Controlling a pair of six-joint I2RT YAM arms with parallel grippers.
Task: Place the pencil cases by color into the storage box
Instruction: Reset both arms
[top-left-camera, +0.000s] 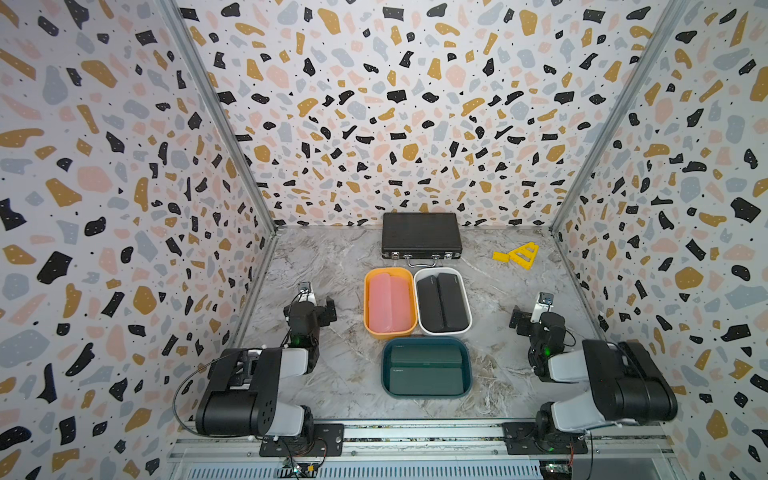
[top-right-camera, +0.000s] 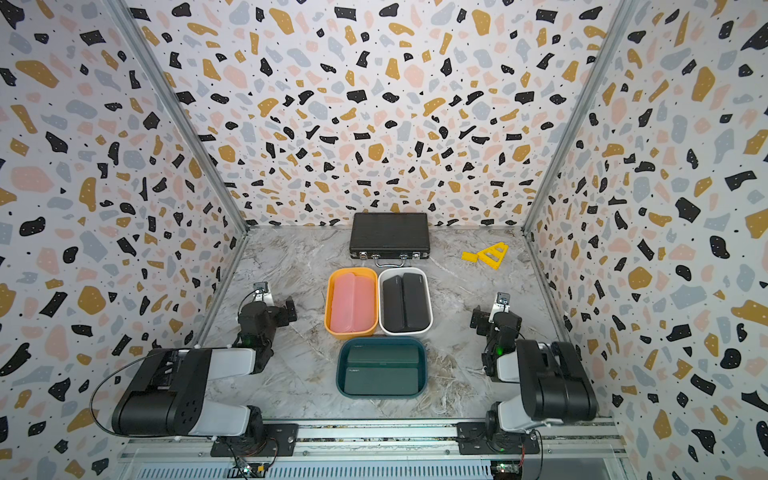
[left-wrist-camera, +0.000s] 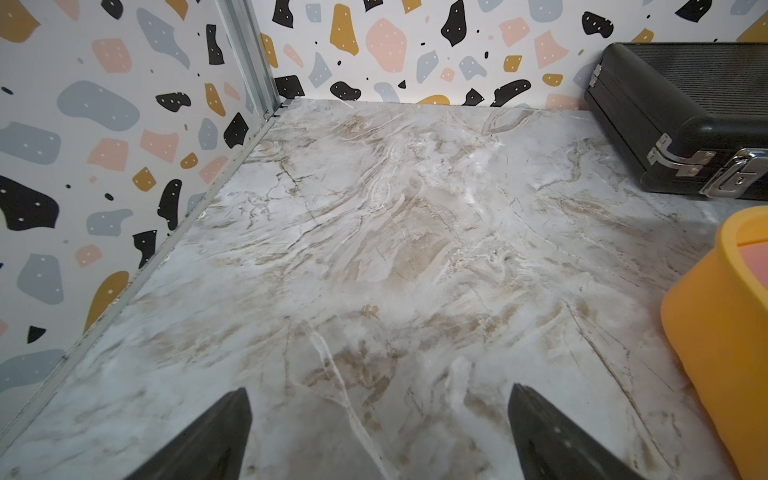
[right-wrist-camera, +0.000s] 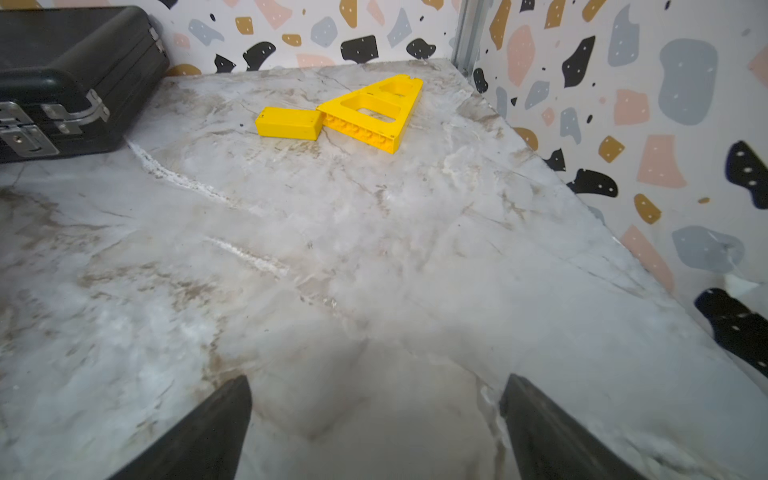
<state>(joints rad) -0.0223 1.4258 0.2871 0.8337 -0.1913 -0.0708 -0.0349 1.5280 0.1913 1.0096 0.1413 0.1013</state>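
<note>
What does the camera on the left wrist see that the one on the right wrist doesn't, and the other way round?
Only the left wrist view: the orange tub at the picture's edge, with a sliver of a pink pencil case inside it.

Only the right wrist view: two yellow plastic pieces lying near a corner of the enclosure.

Both: the marble table, the speckled walls, one end of the black briefcase with metal latches, and the arm's own fingers spread wide: the left gripper and the right gripper are open and hold nothing.
</note>
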